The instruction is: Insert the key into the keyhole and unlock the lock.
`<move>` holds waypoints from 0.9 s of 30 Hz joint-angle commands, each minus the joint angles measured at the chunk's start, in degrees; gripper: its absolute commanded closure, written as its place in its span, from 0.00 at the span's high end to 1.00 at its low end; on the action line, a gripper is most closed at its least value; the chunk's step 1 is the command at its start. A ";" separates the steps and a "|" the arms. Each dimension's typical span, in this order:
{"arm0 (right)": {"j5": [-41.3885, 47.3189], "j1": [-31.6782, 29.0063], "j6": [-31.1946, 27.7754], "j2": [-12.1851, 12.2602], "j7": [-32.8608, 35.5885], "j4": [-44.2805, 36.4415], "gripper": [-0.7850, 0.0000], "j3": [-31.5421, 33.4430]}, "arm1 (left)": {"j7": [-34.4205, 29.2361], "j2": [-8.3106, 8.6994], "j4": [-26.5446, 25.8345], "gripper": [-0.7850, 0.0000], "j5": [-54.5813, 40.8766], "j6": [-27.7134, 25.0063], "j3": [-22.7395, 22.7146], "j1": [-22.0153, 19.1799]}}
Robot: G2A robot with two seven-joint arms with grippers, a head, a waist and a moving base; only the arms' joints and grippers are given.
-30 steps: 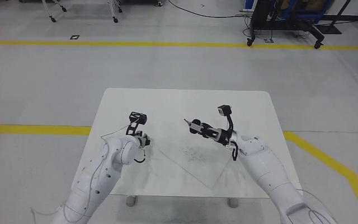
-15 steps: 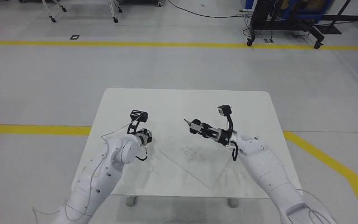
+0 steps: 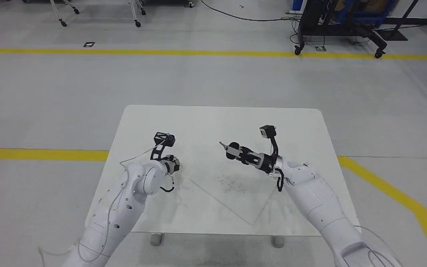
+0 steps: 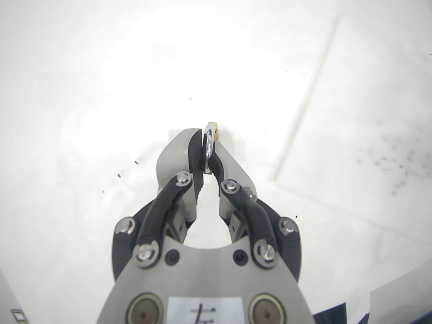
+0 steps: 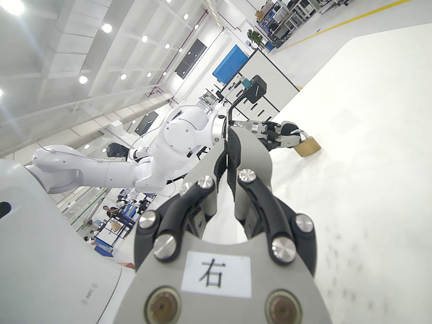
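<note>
My left gripper [image 4: 206, 136] is shut on the silver shackle of a small brass padlock [image 4: 215, 132], just above the white table [image 3: 220, 123]. From the right wrist view, the padlock [image 5: 307, 147] hangs from the left gripper [image 5: 292, 134] with its body touching the tabletop. My right gripper [image 3: 229, 147] hovers right of centre, pointing at the left one [image 3: 175, 162], a short gap between them. It is shut, and a thin key tip [image 3: 221, 143] sticks out of it. In the right wrist view the fingers [image 5: 236, 150] are pressed together and hide the key.
Faint straight lines and a patch of dark specks [image 3: 230, 181] mark the tabletop between the arms. The table's straight far edge [image 5: 354, 40] lies beyond the padlock. Yellow floor lines [image 3: 200, 52] run around the table.
The left gripper with the padlock has shifted slightly away from the table's front edge and toward the right gripper. The right arm has stayed still.
</note>
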 commanded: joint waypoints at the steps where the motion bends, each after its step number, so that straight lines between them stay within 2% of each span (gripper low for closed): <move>1: 0.00 0.00 0.00 0.00 0.00 0.00 0.00 0.00 | 0.11 -0.05 0.00 0.01 0.06 -0.05 -0.05 0.04; 3: 0.00 0.00 0.00 0.00 0.00 0.00 0.00 0.00 | 0.04 -0.11 0.00 0.03 0.26 -0.05 -0.05 0.06; 8: 0.00 0.00 0.00 0.00 0.00 0.00 0.00 0.00 | 0.05 -0.24 -0.15 0.00 0.77 0.14 -0.10 0.14; 10: 0.00 0.00 0.00 0.00 0.00 0.00 0.00 0.00 | 0.11 -0.29 -0.18 0.05 0.89 0.03 -0.14 0.18; 12: 0.00 0.00 0.00 0.00 0.00 0.00 0.00 0.00 | 0.07 -0.35 -0.17 0.16 0.97 -0.01 -0.16 0.20; 13: 0.00 0.00 0.00 0.00 0.00 0.00 0.00 0.00 | 0.03 -0.38 -0.13 0.16 1.05 -0.04 -0.13 0.17; 21: 0.00 0.00 0.00 0.00 0.00 0.00 0.00 0.00 | -0.36 -0.66 0.18 0.18 1.14 -0.05 -0.16 0.00; 24: 0.00 0.00 0.00 0.00 0.00 0.00 0.00 0.00 | -0.36 -0.71 -0.13 0.16 1.50 -0.06 -0.26 0.14; 27: 0.00 0.00 0.00 0.00 0.00 0.00 0.00 0.00 | -1.67 -0.71 -0.43 0.20 2.45 0.47 -0.20 0.42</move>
